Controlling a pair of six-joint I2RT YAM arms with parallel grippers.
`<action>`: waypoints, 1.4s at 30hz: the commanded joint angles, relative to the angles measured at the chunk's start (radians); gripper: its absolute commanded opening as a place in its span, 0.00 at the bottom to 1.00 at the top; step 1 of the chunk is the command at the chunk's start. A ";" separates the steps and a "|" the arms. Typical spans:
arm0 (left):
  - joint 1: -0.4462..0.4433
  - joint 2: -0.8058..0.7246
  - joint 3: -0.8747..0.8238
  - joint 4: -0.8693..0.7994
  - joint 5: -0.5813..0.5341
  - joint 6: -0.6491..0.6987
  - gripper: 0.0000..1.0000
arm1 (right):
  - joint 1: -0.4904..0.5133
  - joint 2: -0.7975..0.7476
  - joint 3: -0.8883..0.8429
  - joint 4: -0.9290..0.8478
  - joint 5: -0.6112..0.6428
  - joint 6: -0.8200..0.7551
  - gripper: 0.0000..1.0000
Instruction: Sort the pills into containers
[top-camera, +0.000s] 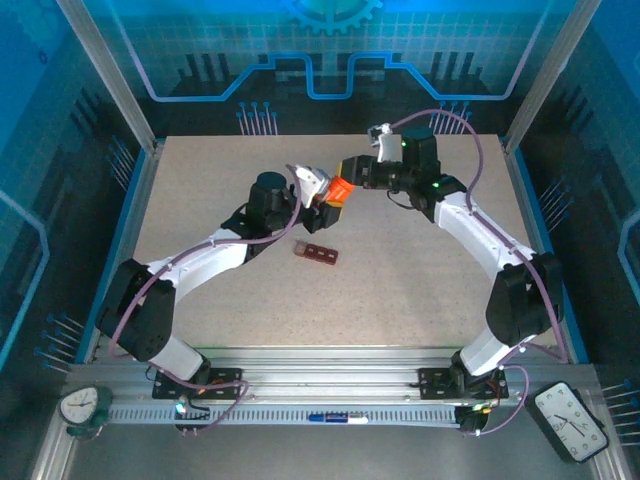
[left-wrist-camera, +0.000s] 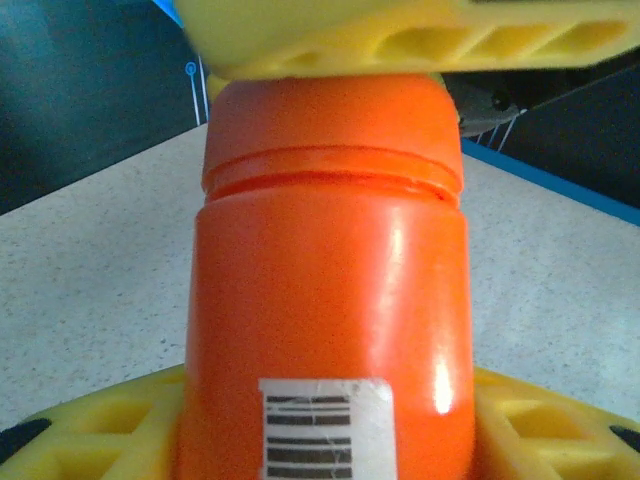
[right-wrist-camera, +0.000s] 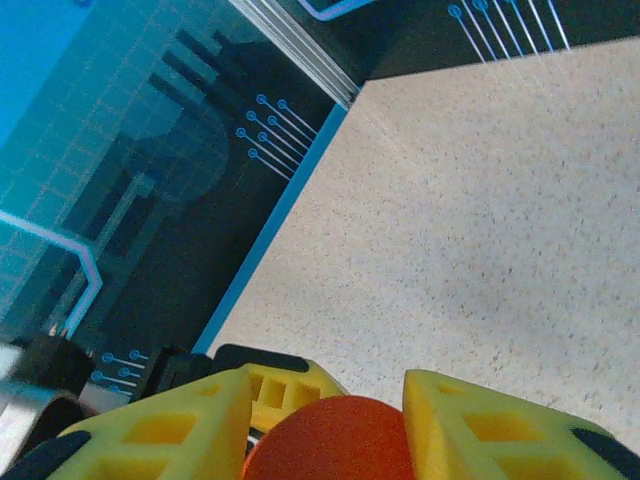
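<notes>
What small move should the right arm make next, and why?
Probably twist the cap off. The left gripper holds the orange bottle by its body, and the right gripper has its fingers against both sides of the cap, which is not yet off. The containers lie on the table.

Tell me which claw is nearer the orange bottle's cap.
Right. The right claw grips the cap itself; the left claw holds the orange bottle lower, around its body.
</notes>
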 joint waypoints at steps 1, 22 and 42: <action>0.016 -0.023 0.040 0.080 0.090 -0.071 0.03 | -0.035 -0.027 -0.028 0.031 -0.053 -0.081 0.46; -0.015 -0.003 0.040 0.050 -0.062 0.092 0.03 | 0.002 -0.066 0.001 -0.114 0.166 0.333 0.88; -0.026 -0.003 0.042 0.058 -0.067 0.055 0.02 | 0.035 -0.024 -0.006 -0.023 0.075 0.270 0.41</action>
